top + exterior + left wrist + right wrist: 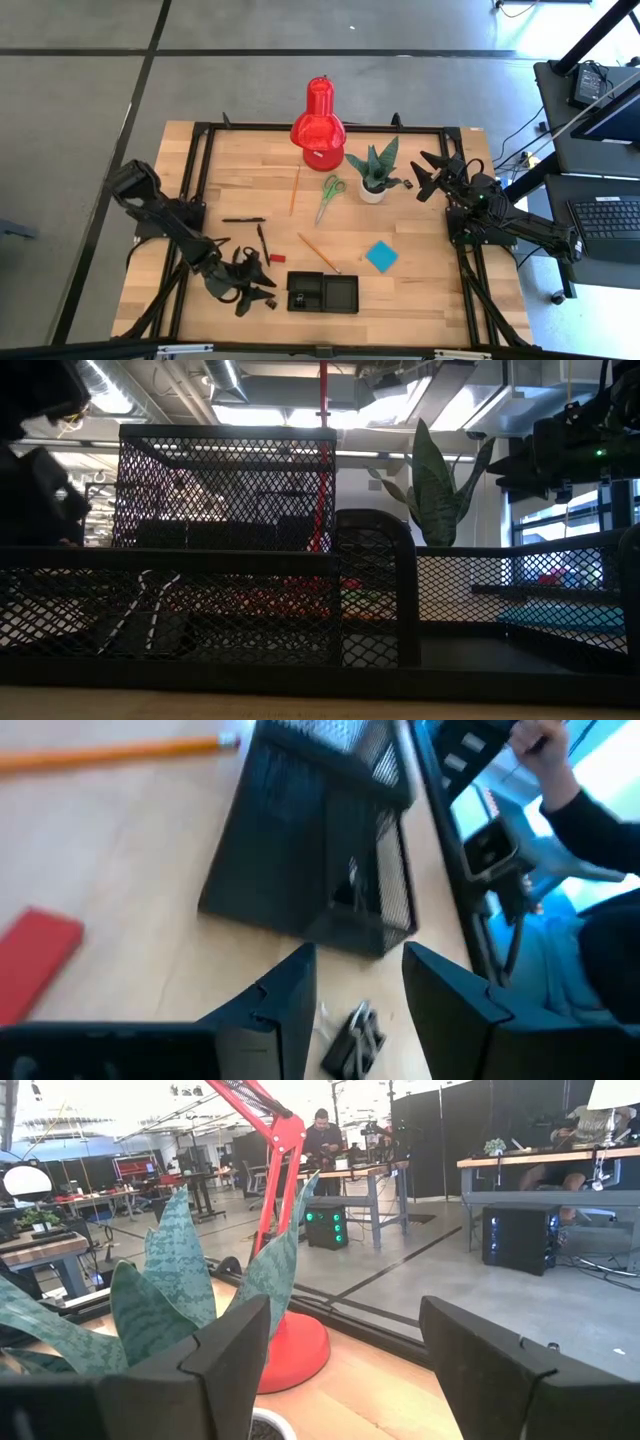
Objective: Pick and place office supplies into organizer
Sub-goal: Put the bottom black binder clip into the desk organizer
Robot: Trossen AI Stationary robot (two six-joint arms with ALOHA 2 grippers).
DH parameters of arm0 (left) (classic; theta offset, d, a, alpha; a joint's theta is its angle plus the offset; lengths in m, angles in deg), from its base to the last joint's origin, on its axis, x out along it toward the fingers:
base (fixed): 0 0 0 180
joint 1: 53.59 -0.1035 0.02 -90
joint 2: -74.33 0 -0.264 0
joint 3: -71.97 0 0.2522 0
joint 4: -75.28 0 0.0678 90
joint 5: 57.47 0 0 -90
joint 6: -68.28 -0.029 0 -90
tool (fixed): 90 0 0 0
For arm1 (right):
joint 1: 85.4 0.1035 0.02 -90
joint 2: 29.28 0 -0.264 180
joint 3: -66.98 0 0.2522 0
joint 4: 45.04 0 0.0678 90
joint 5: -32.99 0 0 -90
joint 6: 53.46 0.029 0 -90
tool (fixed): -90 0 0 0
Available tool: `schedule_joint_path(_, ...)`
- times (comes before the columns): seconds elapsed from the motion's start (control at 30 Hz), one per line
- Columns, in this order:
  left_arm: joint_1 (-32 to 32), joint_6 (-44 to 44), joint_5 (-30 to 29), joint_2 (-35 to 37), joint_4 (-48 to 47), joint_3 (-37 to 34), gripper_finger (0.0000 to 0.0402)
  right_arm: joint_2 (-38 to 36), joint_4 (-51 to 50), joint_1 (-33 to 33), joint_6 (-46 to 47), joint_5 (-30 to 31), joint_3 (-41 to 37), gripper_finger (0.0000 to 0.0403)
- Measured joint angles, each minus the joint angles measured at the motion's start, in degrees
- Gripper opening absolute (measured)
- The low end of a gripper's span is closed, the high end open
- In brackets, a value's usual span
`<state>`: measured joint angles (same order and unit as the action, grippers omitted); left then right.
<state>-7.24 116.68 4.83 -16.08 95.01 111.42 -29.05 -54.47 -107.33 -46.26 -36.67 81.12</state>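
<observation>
left gripper (355, 995) — i saw its jaws parted, holding nothing | black clip (354, 1038) on table between fingers, just short of organizer (310, 850) | right gripper (428, 175) spread, empty — waiting by plant

A big red lamp (318, 125) stands at the far edge of the wooden table (420, 300), with a green plant in a white pot (374, 172) just beside it. In the room beyond, a person (323, 1142) stands by a desk.
</observation>
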Motion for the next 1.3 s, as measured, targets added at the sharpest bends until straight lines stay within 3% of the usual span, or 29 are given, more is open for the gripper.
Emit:
schedule_joint_path(0.57, 0.0, 2.0, 6.6, -9.7, 8.9, 0.0, 0.0143, 0.0, 0.0, 0.0, 0.1, 0.0, 0.0, 0.026)
schedule_joint_path(1.3, 0.0, 0.8, 6.2, -10.3, 11.0, 0.1, 0.0143, 0.0, 0.0, 0.0, -0.1, 0.0, 0.0, 0.026)
